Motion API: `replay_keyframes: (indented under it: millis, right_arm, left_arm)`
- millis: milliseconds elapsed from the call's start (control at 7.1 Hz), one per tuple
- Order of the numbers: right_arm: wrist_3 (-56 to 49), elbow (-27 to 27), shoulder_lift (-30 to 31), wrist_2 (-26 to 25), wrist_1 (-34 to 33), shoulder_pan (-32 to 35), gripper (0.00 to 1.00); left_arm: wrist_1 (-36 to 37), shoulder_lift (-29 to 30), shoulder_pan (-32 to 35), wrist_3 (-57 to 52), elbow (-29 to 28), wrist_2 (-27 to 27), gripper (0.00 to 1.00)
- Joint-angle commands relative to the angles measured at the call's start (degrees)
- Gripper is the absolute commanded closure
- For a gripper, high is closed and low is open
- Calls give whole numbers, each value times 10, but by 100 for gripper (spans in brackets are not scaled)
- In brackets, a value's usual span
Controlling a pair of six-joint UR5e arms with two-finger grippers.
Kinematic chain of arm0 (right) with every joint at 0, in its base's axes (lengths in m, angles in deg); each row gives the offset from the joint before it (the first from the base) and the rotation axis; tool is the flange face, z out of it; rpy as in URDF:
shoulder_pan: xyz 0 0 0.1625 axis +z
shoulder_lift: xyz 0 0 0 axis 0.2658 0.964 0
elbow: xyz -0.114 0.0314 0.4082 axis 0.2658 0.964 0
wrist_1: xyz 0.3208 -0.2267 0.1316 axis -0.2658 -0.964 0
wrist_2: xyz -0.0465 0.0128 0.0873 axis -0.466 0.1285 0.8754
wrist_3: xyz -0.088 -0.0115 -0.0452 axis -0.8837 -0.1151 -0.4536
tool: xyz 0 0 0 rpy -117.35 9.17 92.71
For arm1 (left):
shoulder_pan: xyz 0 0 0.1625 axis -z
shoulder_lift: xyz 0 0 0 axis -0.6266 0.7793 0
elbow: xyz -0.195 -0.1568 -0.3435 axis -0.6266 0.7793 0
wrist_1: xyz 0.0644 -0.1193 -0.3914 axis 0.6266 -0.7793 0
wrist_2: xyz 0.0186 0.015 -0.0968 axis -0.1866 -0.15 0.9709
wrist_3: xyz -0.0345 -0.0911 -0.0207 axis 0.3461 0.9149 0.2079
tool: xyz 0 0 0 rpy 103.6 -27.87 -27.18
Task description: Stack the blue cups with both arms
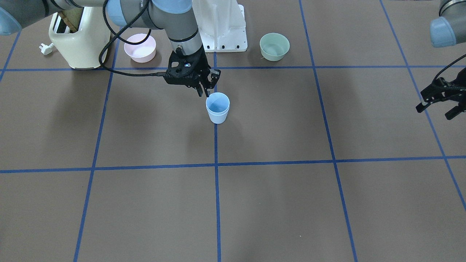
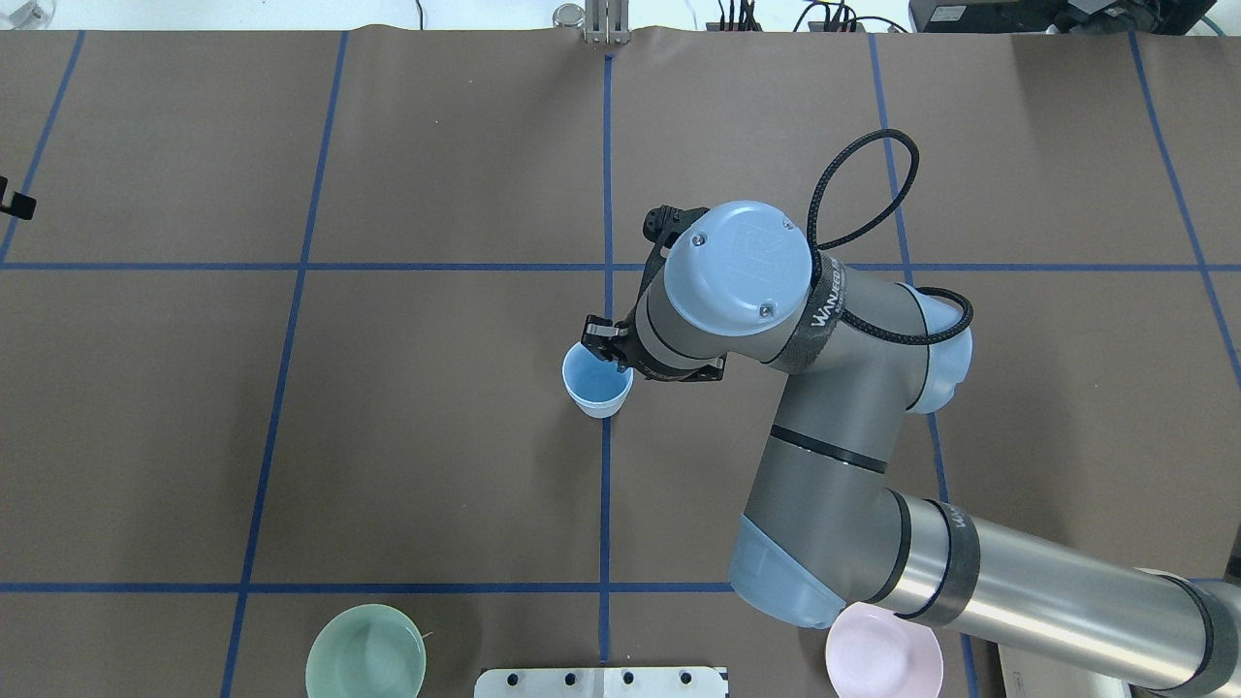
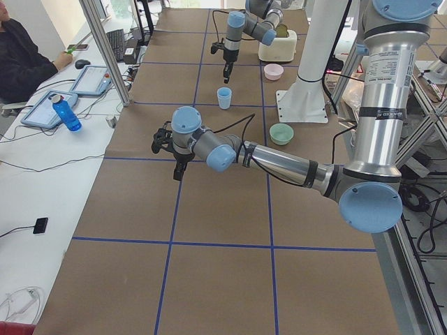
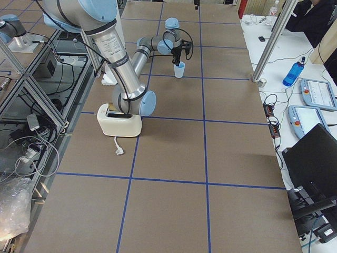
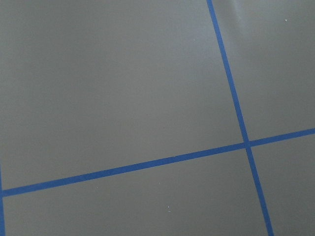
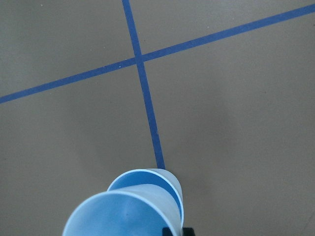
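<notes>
Two pale-blue cups (image 1: 217, 109) stand nested on the brown table near its centre, on a blue tape line; they also show in the overhead view (image 2: 596, 383). In the right wrist view the upper cup (image 6: 118, 216) sits in the lower cup (image 6: 155, 178), a little offset from it. My right gripper (image 1: 204, 94) is at the upper cup's rim on the robot's side, with its jaws close together across the wall. My left gripper (image 1: 442, 103) is open and empty, far off over the table's left side. The left wrist view shows only bare table.
A cream toaster (image 1: 78, 40) with a loose plug (image 1: 46, 48), a pink bowl (image 1: 140, 47), the white base mount (image 1: 222, 25) and a green bowl (image 1: 274, 46) line the robot's edge. A person (image 3: 21, 56) sits at a desk beyond the far edge.
</notes>
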Motion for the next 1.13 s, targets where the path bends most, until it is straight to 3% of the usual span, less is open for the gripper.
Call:
replay_keyframes:
  millis: [0, 282, 563, 704, 986]
  right_arm:
    - [0, 0, -2, -5, 0, 1, 0]
    - [-16, -3, -5, 8, 2, 49, 0]
    - [-180, 5, 31, 114, 3, 173, 0]
    - [-270, 10, 67, 138, 2, 233, 0]
    - [-445, 78, 101, 224, 11, 359, 0]
  left_arm:
    - [0, -1, 0, 0, 0, 0, 2]
    - [0, -1, 0, -3, -1, 1, 2]
    - [5, 2, 14, -11, -5, 1, 2]
    - [5, 1, 28, -33, -11, 2, 2]
    - [6, 0, 53, -96, -39, 10, 2]
